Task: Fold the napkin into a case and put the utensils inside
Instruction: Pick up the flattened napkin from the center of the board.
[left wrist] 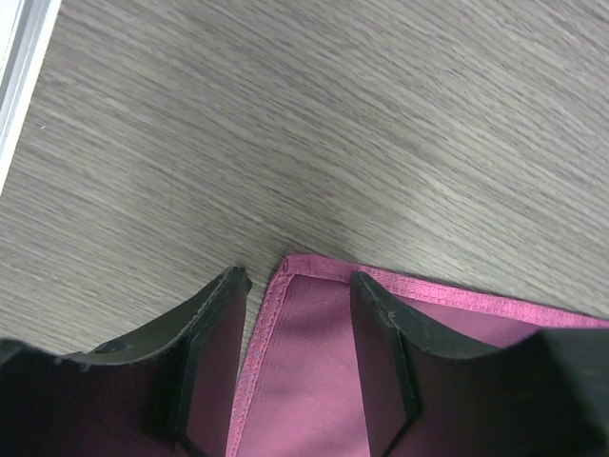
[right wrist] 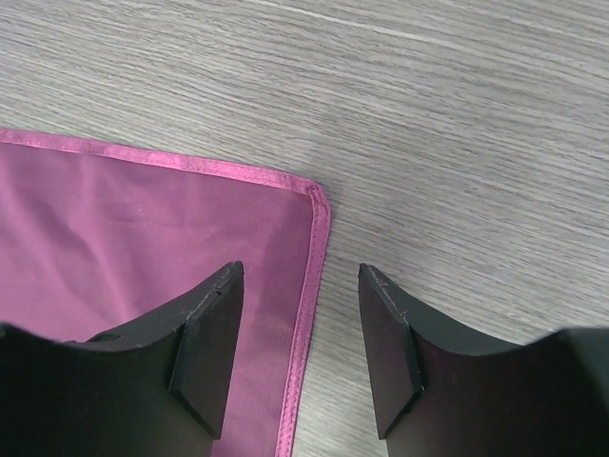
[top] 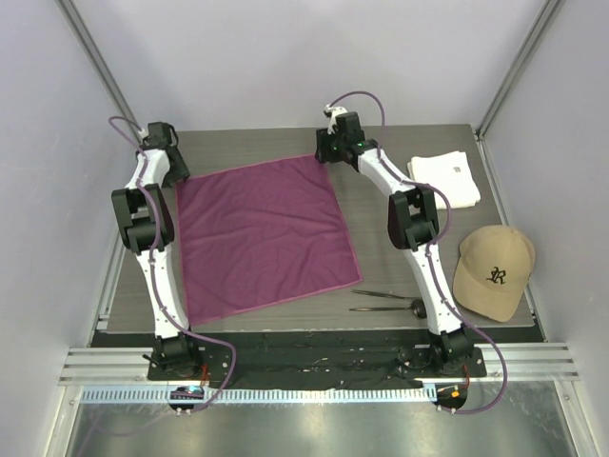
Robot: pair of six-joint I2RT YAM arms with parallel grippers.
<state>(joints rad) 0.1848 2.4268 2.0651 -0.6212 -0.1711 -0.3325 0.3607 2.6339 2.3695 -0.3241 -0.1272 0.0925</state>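
Two grippers, both part open, nothing held. The napkin (top: 262,238) lies flat and unfolded on the surface (top: 381,262). The left gripper (left wrist: 295,286) straddles its far left corner. The right gripper (right wrist: 300,276) straddles the far right hem, with the corner just ahead of its tips. The utensils (top: 385,301) lie near the napkin's near right corner, beside the right arm.

Step in hand, by my reading: pinch both far corners for the first fold. Bring your tips down to the surface on either side of the hem and close firmly. Lift both sides level and together so the thin cloth doesn't skew.

Writing: the cap (top: 495,271) bears a dark embroidered monogram, apparently "R". The tag on the white cloth (top: 445,179) is too small to read.
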